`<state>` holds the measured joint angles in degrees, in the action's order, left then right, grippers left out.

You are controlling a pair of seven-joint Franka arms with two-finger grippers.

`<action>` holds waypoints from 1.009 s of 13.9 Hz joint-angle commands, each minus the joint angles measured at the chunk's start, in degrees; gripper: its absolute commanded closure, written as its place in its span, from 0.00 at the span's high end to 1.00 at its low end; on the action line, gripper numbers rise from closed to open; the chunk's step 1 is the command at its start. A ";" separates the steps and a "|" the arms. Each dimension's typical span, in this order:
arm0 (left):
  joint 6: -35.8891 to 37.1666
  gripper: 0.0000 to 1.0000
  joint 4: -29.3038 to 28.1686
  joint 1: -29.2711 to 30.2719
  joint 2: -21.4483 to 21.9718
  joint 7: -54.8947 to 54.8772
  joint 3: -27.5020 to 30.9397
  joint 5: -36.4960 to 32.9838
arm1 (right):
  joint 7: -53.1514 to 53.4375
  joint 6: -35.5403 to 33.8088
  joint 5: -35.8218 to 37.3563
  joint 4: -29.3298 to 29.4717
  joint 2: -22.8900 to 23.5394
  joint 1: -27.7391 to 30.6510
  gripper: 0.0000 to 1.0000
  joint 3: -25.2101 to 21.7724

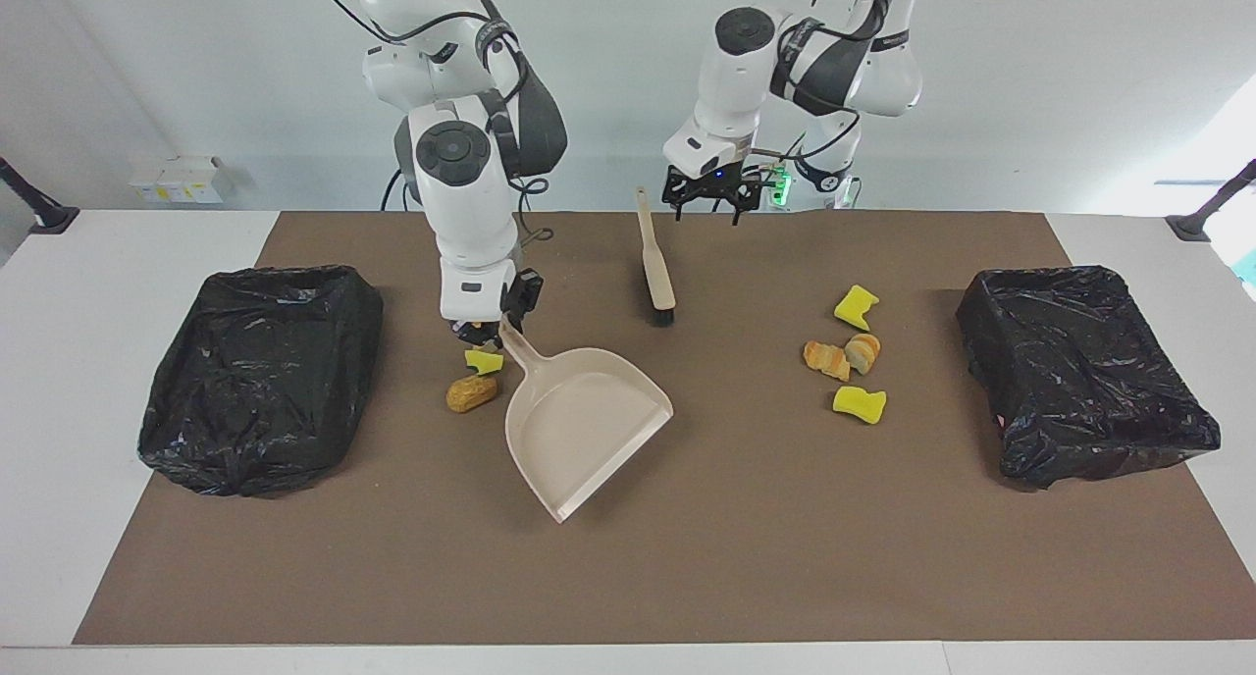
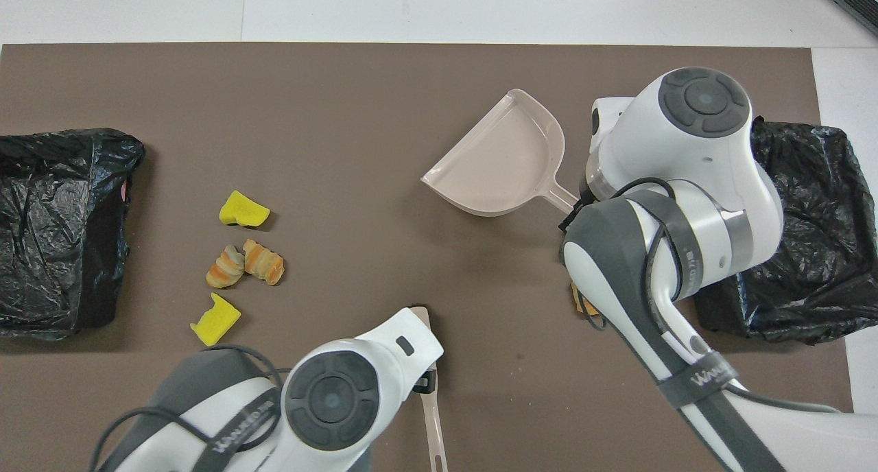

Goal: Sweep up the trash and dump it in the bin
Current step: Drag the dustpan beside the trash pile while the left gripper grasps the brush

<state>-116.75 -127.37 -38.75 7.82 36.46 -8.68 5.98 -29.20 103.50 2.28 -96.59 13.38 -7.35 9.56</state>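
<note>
My right gripper [image 1: 488, 334], left of centre in the facing view, is clamped on the handle of the beige dustpan [image 1: 579, 415], whose pan slants down toward the lower middle of the frame, its open mouth toward the lower right. Just below my right fingertips lie a yellow sponge chunk [image 1: 483, 361] and a tan bread piece [image 1: 472, 392], both on the mat, well below the raised dustpan. In the overhead view my arm hides most of that pile. My left gripper [image 1: 708, 204], top centre in the facing view, hangs with its jaws spread wide and holds nothing, just beside the handle end of the brush [image 1: 655, 263] lying on the brown mat [image 1: 687, 557]. The second trash pile [image 1: 850, 353] sits right of centre, near a black-lined bin [image 1: 1084, 371]; another bin [image 1: 257, 373] lies at the left.
</note>
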 commanded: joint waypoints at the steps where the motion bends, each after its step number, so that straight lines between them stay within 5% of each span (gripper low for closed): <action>1: -8.72 1.00 -2.16 -4.74 -5.88 7.11 1.30 0.52 | -12.15 -3.02 -0.18 -1.14 -1.52 2.68 0.00 0.46; 9: -10.69 1.00 -8.94 -13.35 -3.08 15.49 1.21 0.52 | -33.45 -1.56 8.53 -7.20 -5.03 1.90 0.00 0.37; 14: -12.26 1.00 -9.65 -13.80 -3.60 15.66 1.21 0.52 | -35.49 0.65 8.88 -9.58 -6.17 2.25 0.00 0.37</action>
<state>-126.53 -134.69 -51.07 3.24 51.48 -8.50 5.98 -62.88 102.48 10.33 -103.79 9.39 -5.64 9.67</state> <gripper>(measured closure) 0.000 0.683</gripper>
